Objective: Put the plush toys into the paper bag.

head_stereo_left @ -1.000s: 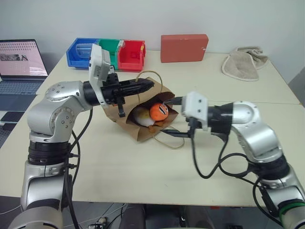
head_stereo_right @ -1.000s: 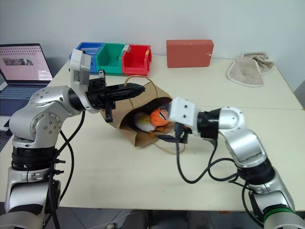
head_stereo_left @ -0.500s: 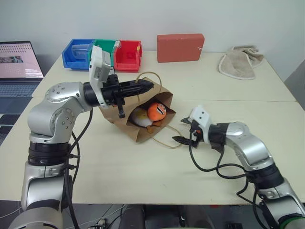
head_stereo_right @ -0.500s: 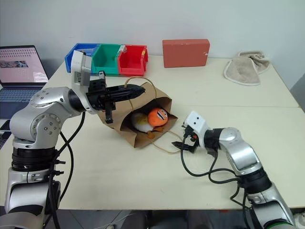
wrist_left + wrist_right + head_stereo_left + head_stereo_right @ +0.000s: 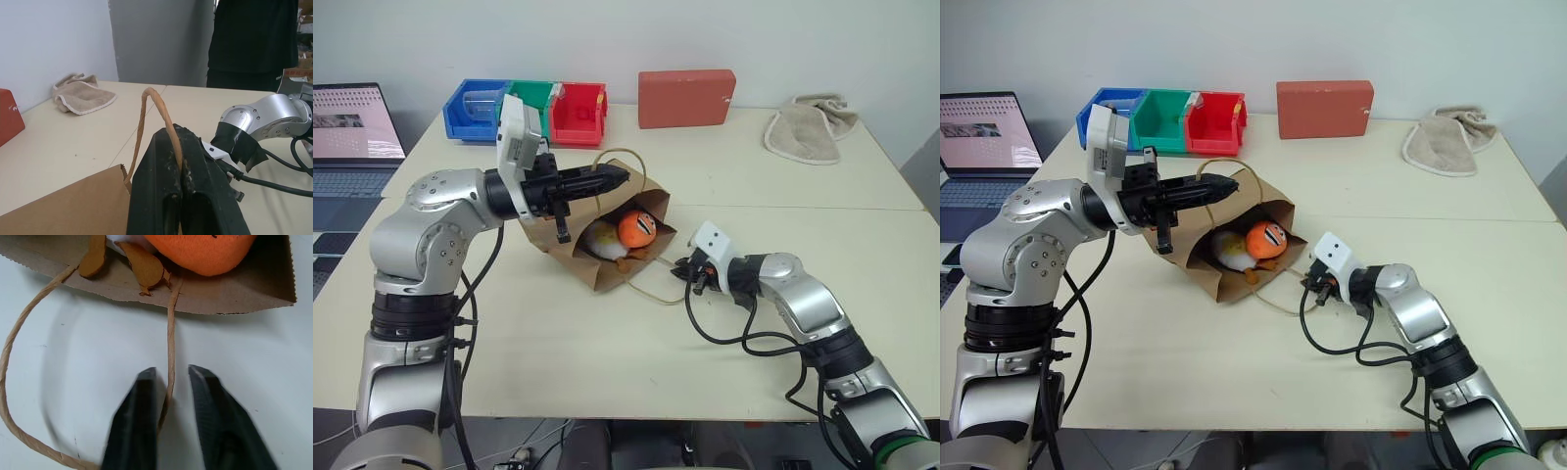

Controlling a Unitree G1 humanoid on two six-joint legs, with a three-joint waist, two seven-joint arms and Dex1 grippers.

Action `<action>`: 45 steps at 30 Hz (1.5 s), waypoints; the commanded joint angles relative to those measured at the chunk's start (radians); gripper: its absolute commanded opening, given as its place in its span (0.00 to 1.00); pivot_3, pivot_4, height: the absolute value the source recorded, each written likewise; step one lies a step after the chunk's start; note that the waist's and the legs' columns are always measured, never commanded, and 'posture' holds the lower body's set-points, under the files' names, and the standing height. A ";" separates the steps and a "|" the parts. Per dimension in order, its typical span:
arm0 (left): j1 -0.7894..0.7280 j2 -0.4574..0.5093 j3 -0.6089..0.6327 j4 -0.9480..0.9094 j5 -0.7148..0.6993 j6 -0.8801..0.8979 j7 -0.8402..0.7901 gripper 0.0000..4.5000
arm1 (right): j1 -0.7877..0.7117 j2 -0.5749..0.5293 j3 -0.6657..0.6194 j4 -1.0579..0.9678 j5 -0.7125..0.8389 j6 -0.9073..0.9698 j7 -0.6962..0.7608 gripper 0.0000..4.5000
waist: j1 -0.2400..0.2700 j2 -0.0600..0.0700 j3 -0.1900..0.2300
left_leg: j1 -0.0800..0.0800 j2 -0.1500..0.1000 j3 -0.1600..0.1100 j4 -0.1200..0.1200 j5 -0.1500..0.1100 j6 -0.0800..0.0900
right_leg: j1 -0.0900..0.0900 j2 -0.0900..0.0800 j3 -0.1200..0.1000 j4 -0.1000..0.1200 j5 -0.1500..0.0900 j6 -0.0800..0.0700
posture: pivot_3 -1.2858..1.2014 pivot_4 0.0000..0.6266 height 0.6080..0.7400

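The paper bag point(image 5: 603, 275) lies on its side on the table, mouth facing me. Inside it sit the plush toys: the white egg point(image 5: 604, 238) and the round orange one point(image 5: 637, 228). My left gripper point(image 5: 619, 176) is shut on the bag's upper handle point(image 5: 145, 122), holding the mouth up and open. My right gripper point(image 5: 682, 273) is low on the table just in front of the bag's mouth. Its fingers point(image 5: 135, 421) close in on either side of the lower handle point(image 5: 169, 347), with a thin gap showing in the right wrist view.
A red block point(image 5: 686, 97), a beige towel point(image 5: 810, 127) and blue, green and red bins point(image 5: 524, 106) stand along the table's far side. A laptop point(image 5: 357, 122) is at the far left. A person in dark clothes point(image 5: 254, 39) stands beyond the table.
My right arm dropped from the bag's mouth down to the table, and its wide-open fingers came together around the lower handle. The left gripper and bag stayed still.
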 commanded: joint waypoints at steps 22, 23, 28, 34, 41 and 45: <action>-0.145 -0.083 0.050 0.087 -0.011 -0.035 0.101 0.00 | -0.146 -0.380 -0.455 -0.334 0.569 0.560 0.200 0.02 | 0.015 0.000 0.000 | 0.000 0.000 0.000 0.000 0.000 0.000 | 0.001 0.000 0.000 -0.001 0.000 0.000 | 0.52 0.24 1.00; -0.154 -0.094 0.039 0.109 0.004 -0.049 0.098 0.00 | -0.160 -0.394 -0.469 -0.322 0.591 0.585 0.195 0.02 | 0.015 0.000 0.000 | 0.000 0.000 0.000 0.000 0.000 0.000 | 0.001 0.000 0.000 -0.001 0.000 0.000 | 0.52 0.24 1.00; -0.192 -0.141 0.004 0.218 0.057 -0.109 0.067 0.00 | -0.182 -0.424 -0.447 -0.273 0.596 0.577 0.166 0.02 | 0.014 0.000 0.000 | 0.000 0.000 0.001 0.000 0.000 0.000 | 0.000 0.000 0.000 -0.001 0.000 0.000 | 0.52 0.24 1.00; -0.250 -0.176 -0.009 0.334 0.104 -0.175 0.036 0.00 | -0.227 -0.412 -0.446 -0.243 0.614 0.579 0.128 0.02 | 0.015 0.000 0.000 | -0.001 0.000 0.001 0.000 0.000 0.000 | 0.000 0.000 0.000 -0.001 0.000 0.000 | 0.52 0.24 1.00; -0.302 -0.192 0.015 0.452 0.140 -0.250 0.038 0.00 | -0.291 -0.351 -0.433 -0.192 0.613 0.572 0.066 0.02 | 0.014 0.000 0.000 | -0.001 0.000 0.001 0.000 0.000 0.000 | 0.000 0.000 0.000 -0.001 0.000 0.000 | 0.52 0.24 1.00; -0.309 -0.172 -0.001 0.503 0.181 -0.249 0.040 0.09 | -0.306 -0.286 -0.435 -0.186 0.602 0.552 0.007 0.09 | 0.013 0.000 0.000 | -0.001 0.000 0.000 0.000 0.000 0.000 | -0.001 0.000 0.000 -0.001 0.000 0.000 | 0.52 0.24 1.00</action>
